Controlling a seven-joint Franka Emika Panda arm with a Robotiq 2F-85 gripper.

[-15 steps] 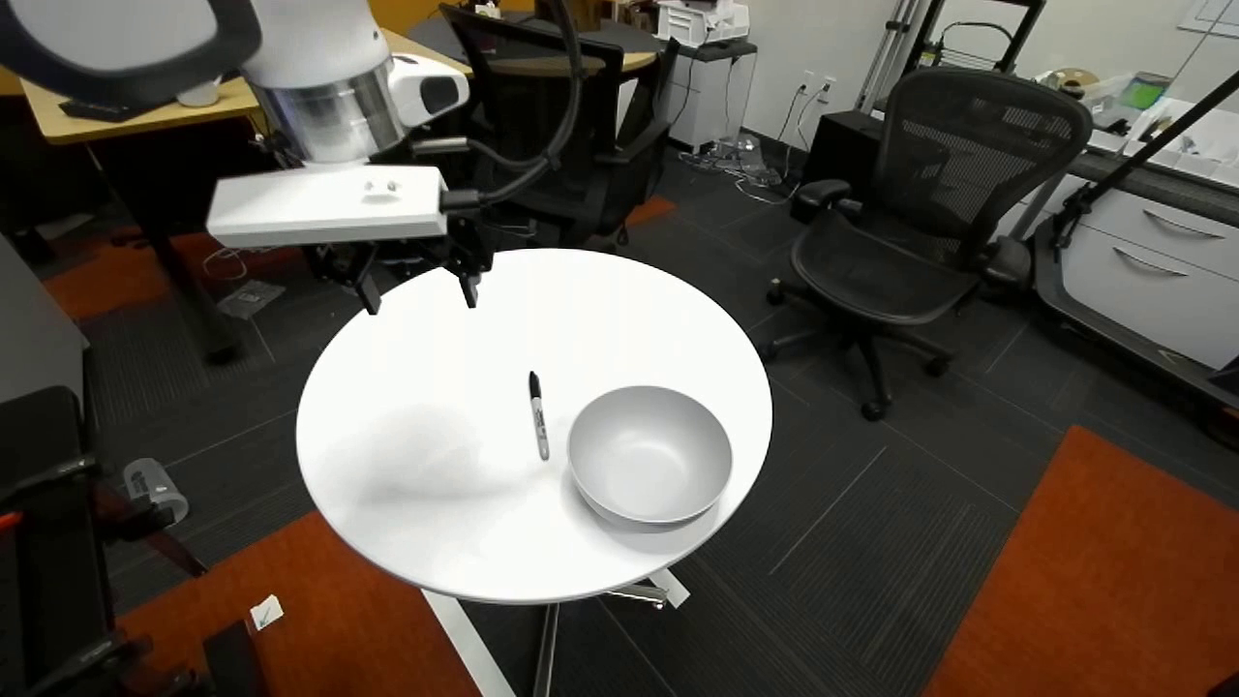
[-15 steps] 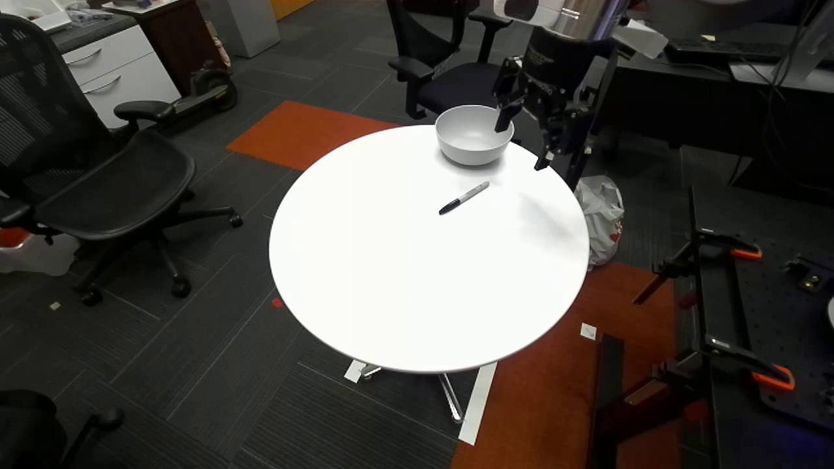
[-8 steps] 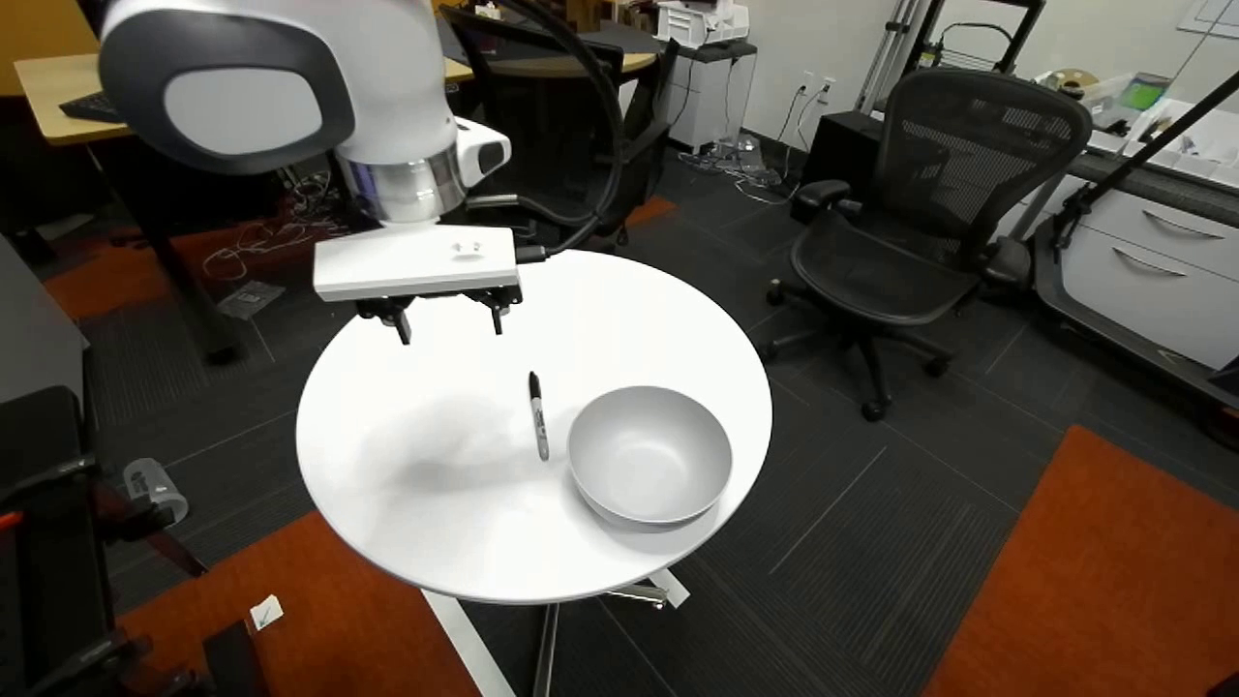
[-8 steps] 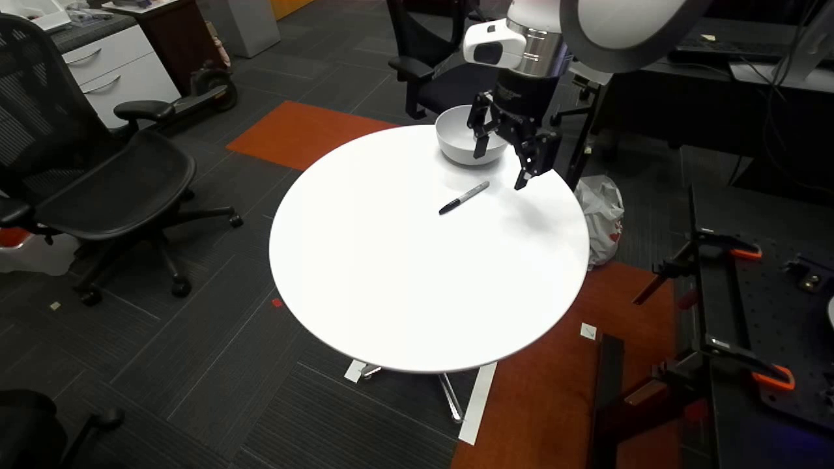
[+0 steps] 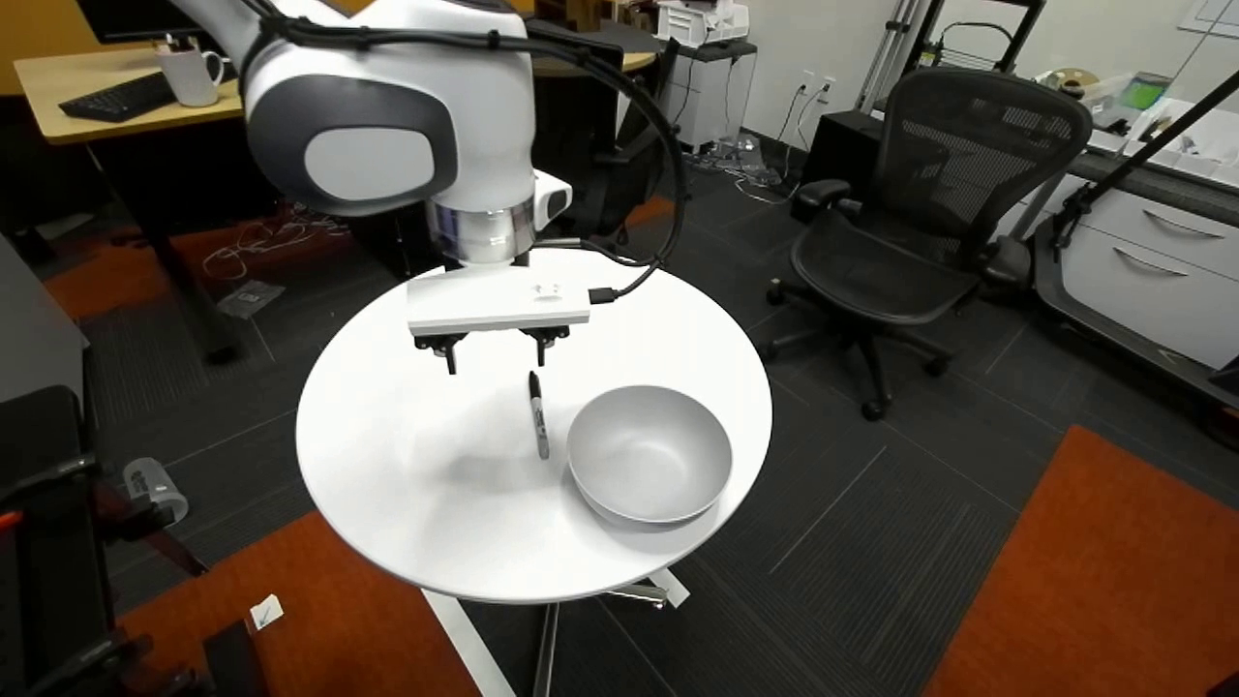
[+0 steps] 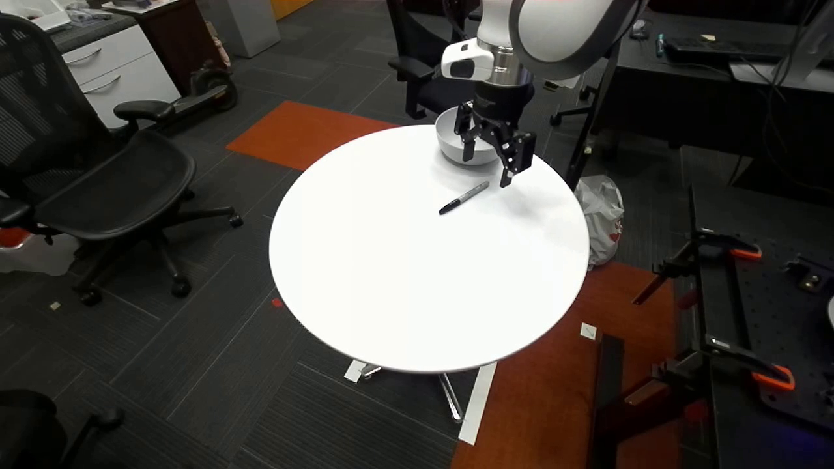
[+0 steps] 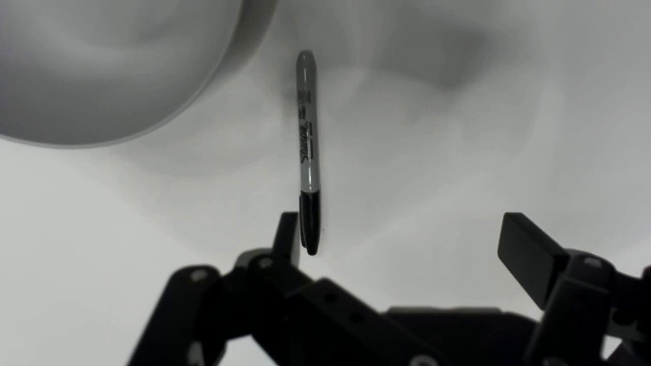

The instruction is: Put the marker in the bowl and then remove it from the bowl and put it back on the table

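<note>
gripper (image 7: 402, 231) spread, holding nothing, come nearer the marker (image 7: 308, 147) within the last half-second | marker below, off-centre, its capped end seen just beside one finger (image 7: 286, 236), lying on the table (image 7: 101, 264) | bowl (image 7: 101, 91) farther out, that finger's side | first pickup likely next, after a sideways shift

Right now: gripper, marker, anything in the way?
Gripper open, empty, above the table. Marker lying flat on it, outside the bowl, not touching it. Nothing seen between gripper and marker.
</note>
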